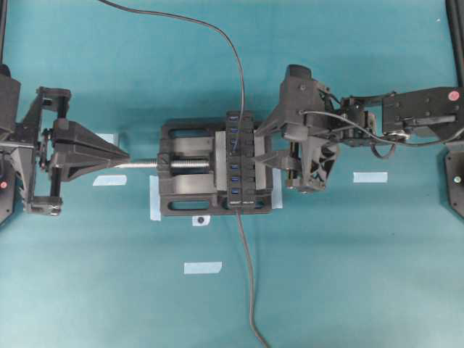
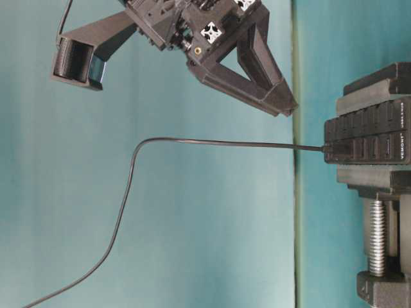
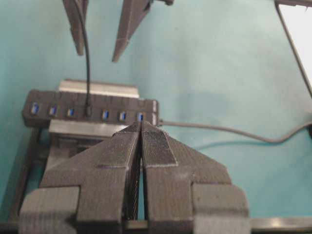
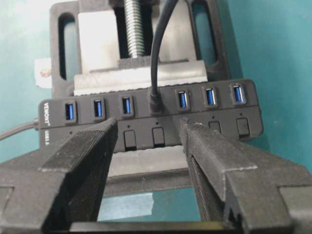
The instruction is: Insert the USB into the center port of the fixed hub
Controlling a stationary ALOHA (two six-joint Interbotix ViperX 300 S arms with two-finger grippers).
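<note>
Right gripper point(image 4: 148, 134): jaws apart, empty, just before the fixed hub point(image 4: 53, 114). USB point(image 4: 155, 103): seated in center port. Left gripper point(image 3: 141, 127): clenched, empty. Vise point(image 1: 181, 145): clamps hub.

The left arm reaches in from the left edge of the tabletop, its wrist level and its gripper point(image 1: 125, 155) pointing toward the middle. Its two fingers point(image 3: 157, 148) lie pressed together, tip against tip, with nothing between them. The right arm comes in from the right edge, elbow bent, its wrist tilted about halfway down. The right gripper point(image 4: 148, 127) points toward the centre of the tabletop with its jaws spread wide apart; both fingers point(image 4: 83, 151) are bare and clasp nothing.
</note>
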